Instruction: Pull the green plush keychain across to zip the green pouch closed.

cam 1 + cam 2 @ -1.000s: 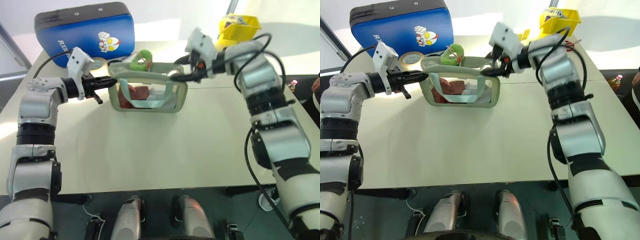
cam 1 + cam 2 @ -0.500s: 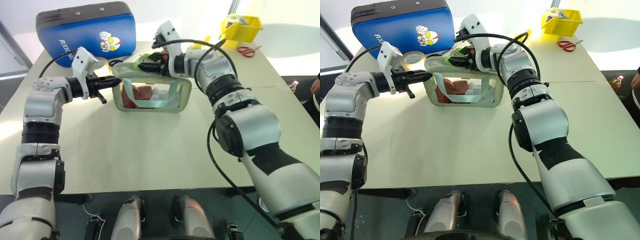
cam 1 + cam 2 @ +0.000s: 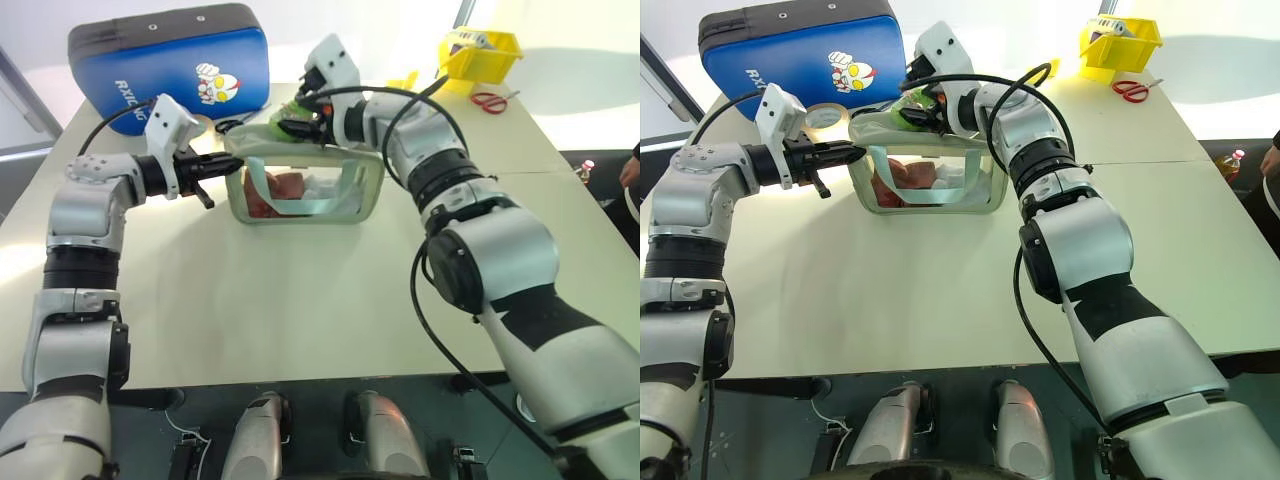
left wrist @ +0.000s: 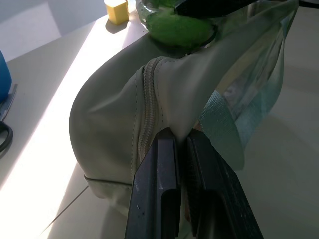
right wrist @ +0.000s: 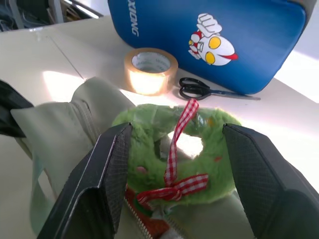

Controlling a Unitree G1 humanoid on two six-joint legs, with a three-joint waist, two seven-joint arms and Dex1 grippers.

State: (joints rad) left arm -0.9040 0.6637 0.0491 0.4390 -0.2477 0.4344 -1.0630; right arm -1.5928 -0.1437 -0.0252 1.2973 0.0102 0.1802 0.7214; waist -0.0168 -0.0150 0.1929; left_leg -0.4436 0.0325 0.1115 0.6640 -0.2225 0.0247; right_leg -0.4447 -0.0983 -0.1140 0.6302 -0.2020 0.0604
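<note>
Pale and sunlit, the counter (image 3: pixel 300 300) carried the green pouch (image 3: pixel 305 180) near its far side, in front of a blue padded case (image 3: pixel 170 62) and a tape roll (image 5: pixel 150 69). At the pouch's end the left claw (image 3: pixel 228 164) was clamped shut on a fold of fabric. Across the top, the right claw (image 5: pixel 174 164) stood spread around the green plush keychain (image 5: pixel 174 144), one finger on either side.

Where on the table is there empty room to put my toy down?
The wide bare stretch of table in front of the green pouch is free. The right arm reaches across the patch between the pouch and the red scissors. It is crowded behind the pouch: blue case, tape roll, black scissors.
</note>
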